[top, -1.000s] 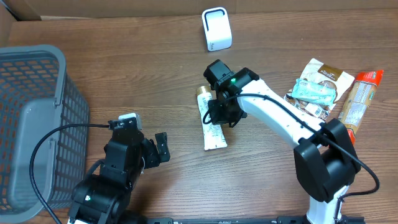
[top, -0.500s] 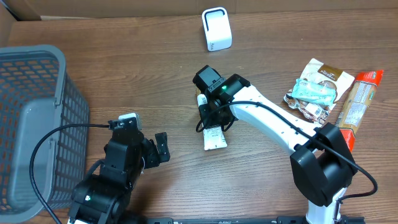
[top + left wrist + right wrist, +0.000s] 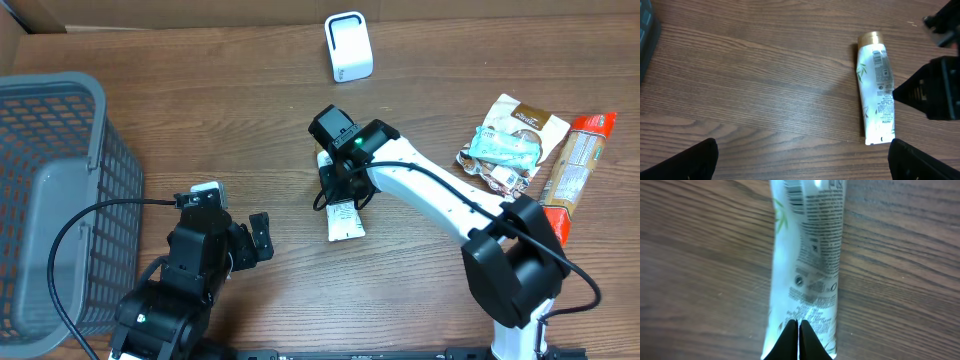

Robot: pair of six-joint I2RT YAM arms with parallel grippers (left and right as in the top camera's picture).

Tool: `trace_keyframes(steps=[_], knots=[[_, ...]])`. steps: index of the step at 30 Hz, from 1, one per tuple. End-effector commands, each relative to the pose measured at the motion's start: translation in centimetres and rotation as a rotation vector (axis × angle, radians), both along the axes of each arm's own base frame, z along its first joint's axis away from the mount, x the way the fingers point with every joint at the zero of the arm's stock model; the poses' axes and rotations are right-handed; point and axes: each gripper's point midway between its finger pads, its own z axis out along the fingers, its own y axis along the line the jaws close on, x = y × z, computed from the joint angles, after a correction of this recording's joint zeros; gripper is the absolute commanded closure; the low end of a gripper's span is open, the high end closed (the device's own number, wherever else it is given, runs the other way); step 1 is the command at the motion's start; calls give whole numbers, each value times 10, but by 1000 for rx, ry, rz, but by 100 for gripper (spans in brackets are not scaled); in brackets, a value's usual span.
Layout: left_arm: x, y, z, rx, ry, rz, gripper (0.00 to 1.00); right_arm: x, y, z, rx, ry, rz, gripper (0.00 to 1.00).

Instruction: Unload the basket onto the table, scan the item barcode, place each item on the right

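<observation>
Right pincer (image 3: 799,328) shifted left, over tube (image 3: 807,255)

White tube (image 3: 876,100) w/ gold cap (image 3: 870,38), lying flat, barcode (image 3: 883,67) up, scanner (image 3: 349,46) well apart

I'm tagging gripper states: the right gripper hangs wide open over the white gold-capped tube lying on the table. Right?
Not quite: the right gripper is shut, fingertips together, over the white gold-capped tube lying on the table. The right wrist view shows it.
</observation>
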Motion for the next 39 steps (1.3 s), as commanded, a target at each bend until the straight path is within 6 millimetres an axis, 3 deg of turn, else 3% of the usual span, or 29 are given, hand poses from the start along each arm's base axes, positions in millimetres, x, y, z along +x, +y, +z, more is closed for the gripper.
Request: trace_keyframes(steps=[1, 25, 31, 39], knots=[[1, 2, 1, -3, -5, 21, 0, 3, -4, -17, -45, 15, -29, 96], [1, 2, 1, -3, -5, 21, 0, -19, 5, -78, -53, 189, -11, 96], [1, 2, 1, -3, -5, 21, 0, -22, 11, -76, -19, 209, 3, 89], [1, 2, 1, -3, -5, 21, 0, -19, 14, -69, 0, 199, 28, 89]])
